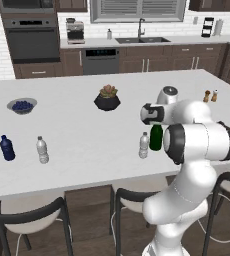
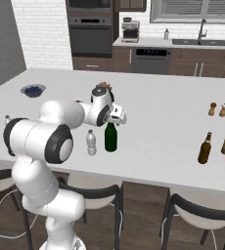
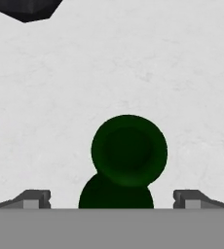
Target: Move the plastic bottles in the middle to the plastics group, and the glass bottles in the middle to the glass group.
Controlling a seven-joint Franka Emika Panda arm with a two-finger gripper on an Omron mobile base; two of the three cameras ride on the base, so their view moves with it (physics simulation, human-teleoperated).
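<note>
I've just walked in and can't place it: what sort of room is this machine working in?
A home-style kitchen, computer-rendered by the look of it. A built-in black wall oven, a steel sink with a tall tap under a window, and a large white island counter with dark stools tucked beneath all point that way.

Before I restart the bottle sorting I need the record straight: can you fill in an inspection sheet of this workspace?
Surface: white counter, bare between items.
Job's things: green bottle upright beside clear bottle; brown bottle far right.
Plastics group: blue bottle, capped bottle.
Clutter: blueberry bowl, potted plant, shakers.
Gripper: open, above the green bottle.
Cables: thin white ones on the floor under the stools.
Surroundings: stools, oven, sink.
</note>
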